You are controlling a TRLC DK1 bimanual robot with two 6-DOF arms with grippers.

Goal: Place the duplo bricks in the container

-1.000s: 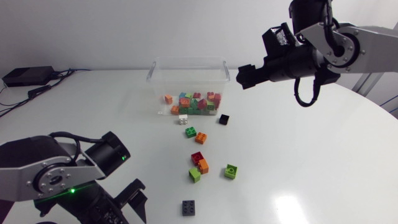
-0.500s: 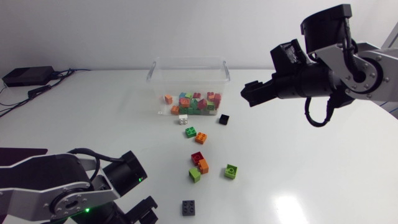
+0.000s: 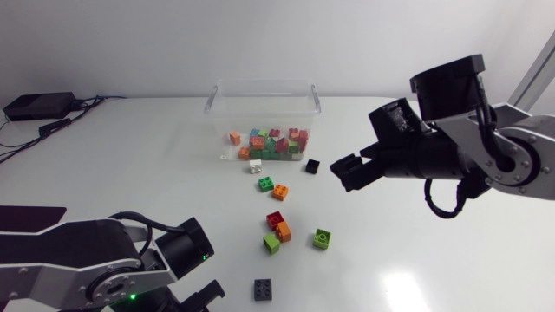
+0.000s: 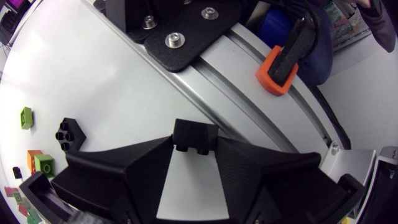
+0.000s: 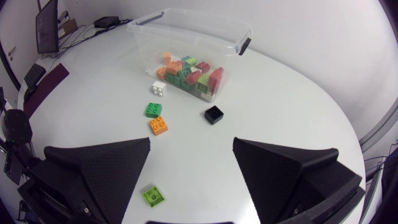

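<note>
**Left gripper [image 4: 194,144] clamped on a black duplo brick [image 4: 194,132]; right gripper [image 5: 191,143] spread wide and empty**

At the near left edge of the white table [image 3: 434,260]: the left gripper, both fingers pressed against the sides of the black duplo brick. Plain only from the left wrist. From the head view, just a sliver of that gripper at the near edge, the held brick out of sight.

Over the right half of the table: the right gripper, raised, fingers far apart.

Far and central: the clear container [image 3: 260,83], upright, with mixed bricks [image 3: 270,143] in red, green and orange heaped along its near side.

Loose on the table, seen from both the head and the right wrist:
- white brick [image 5: 158,89], just beside the container's near wall
- small black brick [image 5: 214,114], to its right
- green brick [image 5: 153,109] and orange brick [image 5: 158,125], a little nearer and close together
- lime brick [image 3: 322,238] lying upside down, nearer again

From the head view but not from the right wrist:
- red brick [image 3: 275,219], second orange brick [image 3: 284,231] and lime-green brick [image 3: 271,243], bunched together left of the lime brick
- dark brick [image 3: 263,289], nearest of all, just right of the left gripper and apart from it

From the left wrist too: the dark brick, studs up, off to one side of the fingers.
</note>
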